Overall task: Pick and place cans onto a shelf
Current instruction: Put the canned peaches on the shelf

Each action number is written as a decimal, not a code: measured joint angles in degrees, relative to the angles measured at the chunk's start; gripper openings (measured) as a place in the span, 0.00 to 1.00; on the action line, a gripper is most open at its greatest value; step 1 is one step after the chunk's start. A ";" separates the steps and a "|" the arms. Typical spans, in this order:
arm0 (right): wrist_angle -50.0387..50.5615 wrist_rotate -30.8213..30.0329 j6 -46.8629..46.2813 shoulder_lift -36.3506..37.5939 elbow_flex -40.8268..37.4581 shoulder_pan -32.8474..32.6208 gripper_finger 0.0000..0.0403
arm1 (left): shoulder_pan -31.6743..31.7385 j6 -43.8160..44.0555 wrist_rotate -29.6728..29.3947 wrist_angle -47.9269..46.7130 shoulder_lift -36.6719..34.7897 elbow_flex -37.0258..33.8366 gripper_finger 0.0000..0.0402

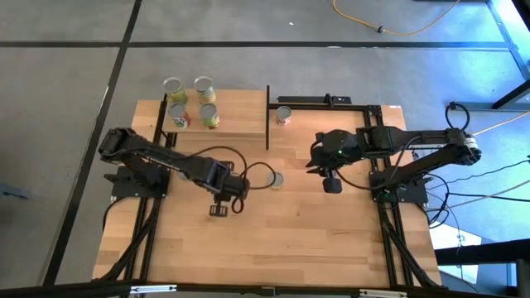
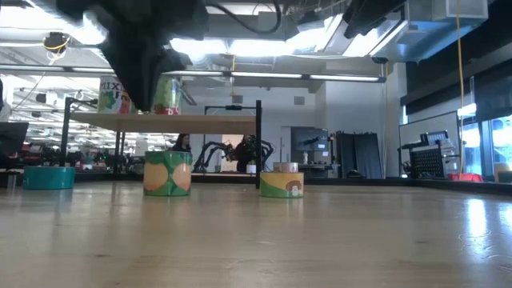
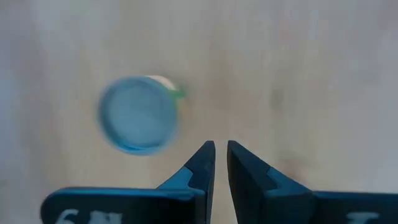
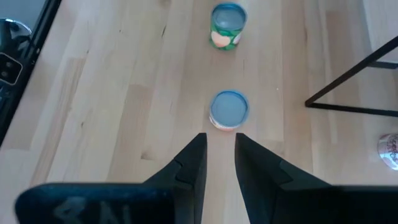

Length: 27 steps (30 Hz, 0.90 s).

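Four cans [image 1: 191,101] stand on the shelf [image 1: 236,116] at the upper left of the high view, so the stocking job is already partly done. A lone can [image 1: 277,180] sits at mid-frame on the bare tabletop [image 1: 273,240], and another can [image 1: 284,114] waits just right of the shelf's black upright panel [image 1: 267,116].

The left gripper [image 1: 245,184] hovers just left of the middle can. Its wrist view shows a green-labelled can's silvery top [image 3: 137,114] up and to the left of the fingertips [image 3: 208,155], which stand nearly closed with only a slit between them, holding nothing.

The right gripper [image 1: 313,162] hangs right of centre. Through its wrist camera its fingers [image 4: 198,155] are slightly parted and empty, lined up with a can [image 4: 229,110] directly ahead and a green-labelled one [image 4: 227,26] farther on.

This looks like the approach to the next pick. The left jaws would have to spread wider than the can, centre on it, then drop around it before closing. The right arm seems to be waiting.
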<state>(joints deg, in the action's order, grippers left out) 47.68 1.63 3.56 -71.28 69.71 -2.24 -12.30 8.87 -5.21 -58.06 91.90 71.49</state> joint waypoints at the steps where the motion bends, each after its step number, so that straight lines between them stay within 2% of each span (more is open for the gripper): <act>1: -0.31 0.00 0.04 -0.02 0.00 0.00 0.21 | -0.65 -0.37 -2.31 0.34 0.00 -0.58 0.09; 3: -0.35 0.00 0.13 -0.01 0.00 0.00 0.21 | -1.47 -0.29 -4.92 0.56 0.00 -1.82 0.09; 8: -0.33 0.00 1.52 -0.01 0.02 0.00 0.21 | -2.08 1.04 -5.58 4.46 0.00 -5.54 0.09; 13: -0.31 -0.02 1.61 -0.01 0.03 0.00 0.21 | -1.96 -0.16 -9.49 7.82 0.00 -6.37 0.09; 19: -0.29 -0.04 1.63 -0.01 0.07 0.22 0.21 | -1.62 -3.36 -8.96 8.89 0.00 -6.39 0.09; 27: -0.27 -0.07 1.80 -0.01 0.07 0.26 0.21 | 0.69 -3.44 -9.73 8.91 0.00 -6.39 0.09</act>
<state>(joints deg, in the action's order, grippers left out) 47.42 1.56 5.37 -71.29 69.78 -1.98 -11.61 5.43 -14.93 -49.15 91.90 65.10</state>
